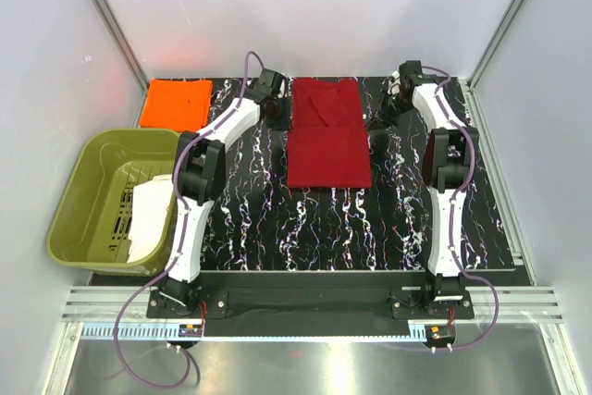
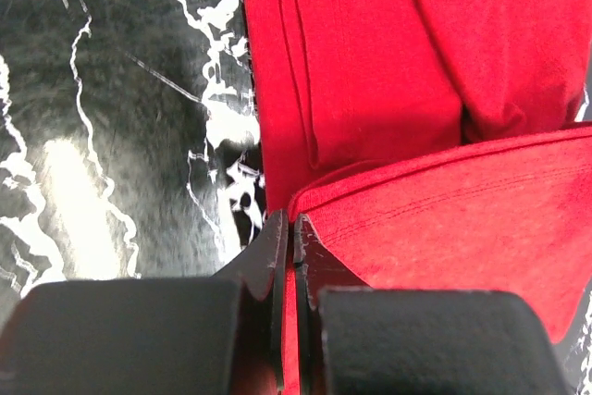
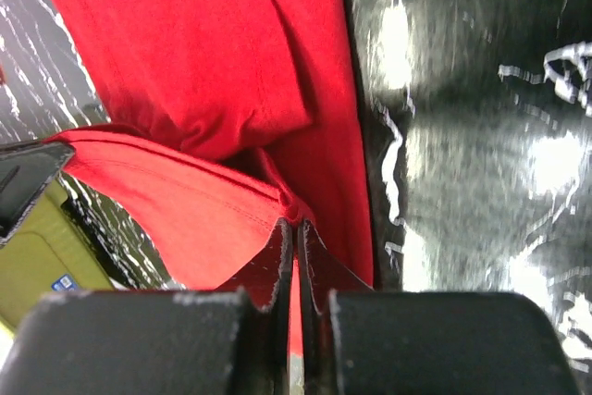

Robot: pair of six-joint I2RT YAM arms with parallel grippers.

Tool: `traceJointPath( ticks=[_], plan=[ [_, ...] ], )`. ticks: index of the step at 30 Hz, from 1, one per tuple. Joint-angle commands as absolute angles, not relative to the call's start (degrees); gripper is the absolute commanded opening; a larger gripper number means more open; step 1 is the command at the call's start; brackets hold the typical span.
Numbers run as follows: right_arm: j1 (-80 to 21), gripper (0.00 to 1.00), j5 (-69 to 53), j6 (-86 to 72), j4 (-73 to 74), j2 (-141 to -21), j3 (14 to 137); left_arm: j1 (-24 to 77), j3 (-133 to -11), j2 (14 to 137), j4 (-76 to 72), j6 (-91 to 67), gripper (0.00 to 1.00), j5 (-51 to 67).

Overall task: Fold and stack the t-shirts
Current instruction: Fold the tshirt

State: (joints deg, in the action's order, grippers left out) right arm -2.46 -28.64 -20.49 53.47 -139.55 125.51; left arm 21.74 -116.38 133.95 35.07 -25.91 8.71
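Done: orange t-shirt (image 1: 176,104) folded at 10 o'clock of desk (image 1: 324,228). In hand: crimson t-shirt (image 1: 326,141) at 12 o'clock, sleeves tucked in, seemingly part-folded. Pinched at side edges by left fingers (image 2: 264,256) and right fingers (image 3: 268,261). Remaining: final fold, stacking.

The crimson t-shirt (image 1: 328,141) is plain deep red; the orange t-shirt (image 1: 176,104) is plain and bright. The counter (image 1: 277,228) is black with white marble veins. The tub (image 1: 88,178) is olive-green, its contents (image 1: 153,219) apparently white.

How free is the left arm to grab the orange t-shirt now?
Probably not free: left pincer is shut on the red t-shirt. The orange t-shirt itself lies uncovered, left of that arm.
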Motion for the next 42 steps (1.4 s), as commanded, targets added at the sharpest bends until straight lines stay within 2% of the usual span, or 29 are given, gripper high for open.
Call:
traceJointPath(
  ticks=[1,2,5,6,7,8,9,12,14,16,18,21,22,23,25,26,33,42],
  plan=[
    [-2.46,0.04,-29.53,-20.04,54.14,-141.94,128.76,21.27,-119.44,136.14,34.28,-26.19,0.02,8.96],
    [-2.55,0.09,-29.62,-20.21,54.14,-142.99,129.11,21.27,-119.70,136.49,34.19,-26.10,0.10,9.05],
    [-2.46,0.15,-28.83,-20.04,55.02,-145.36,131.57,21.18,-122.77,138.25,35.41,-25.75,0.29,9.23],
    [-2.55,0.18,-27.09,-19.52,56.76,-145.98,133.75,21.18,-124.00,138.69,36.03,-25.49,0.40,9.05],
    [-2.46,0.25,-24.63,-18.64,59.13,-146.86,136.12,21.18,-126.28,138.95,37.51,-24.79,0.48,8.27],
    [-2.46,0.25,-24.61,-18.63,59.15,-146.95,136.14,21.18,-127.26,138.69,38.31,-24.18,0.48,7.74],
    [-2.55,0.35,-22.00,-17.33,61.06,-146.78,137.53,21.18,-127.87,137.56,39.28,-23.47,0.53,6.95],
    [-2.37,0.56,-17.33,-13.63,64.41,-144.06,137.55,21.18,-126.23,132.83,40.77,-20.84,0.58,6.42],
    [-2.11,0.64,-13.29,-13.45,64.43,-138.80,133.19,21.27,-122.98,129.31,40.52,-19.60,0.58,6.68],
    [-2.28,0.66,-13.62,-14.06,63.72,-135.02,129.57,21.36,-115.43,123.33,38.07,-20.47,0.55,10.09],
    [-2.63,0.65,-20.62,-15.90,61.62,-129.74,123.07,21.79,-109.72,117.90,33.87,-22.23,0.49,16.04],
    [-4.83,0.57,-32.22,-21.43,53.02,-122.89,110.60,23.54,-97.08,113.48,26.49,-26.88,0.36,24.22],
    [-7.01,0.46,-35.74,-23.10,50.21,-120.78,107.52,24.16,-94.77,112.86,24.45,-29.59,0.29,25.56],
    [-8.25,0.39,-42.12,-26.25,44.97,-120.15,102.44,24.78,-92.31,112.33,22.26,-31.10,0.27,26.62],
    [-10.71,0.28,-46.13,-28.03,41.76,-120.32,99.24,26.10,-87.46,112.24,18.55,-34.00,0.21,28.65],
    [-12.72,0.19,-47.10,-28.30,41.05,-120.67,97.84,26.45,-86.41,112.41,18.11,-34.54,0.18,28.65],
    [-17.23,0.12,-48.52,-24.00,43.24,-125.33,95.55,27.25,-77.88,113.46,13.62,-34.90,0.14,28.65],
    [-16.96,0.07,-40.97,-21.27,39.91,-124.98,85.79,27.25,-71.37,114.61,13.97,-33.76,0.12,24.10]
  ],
)
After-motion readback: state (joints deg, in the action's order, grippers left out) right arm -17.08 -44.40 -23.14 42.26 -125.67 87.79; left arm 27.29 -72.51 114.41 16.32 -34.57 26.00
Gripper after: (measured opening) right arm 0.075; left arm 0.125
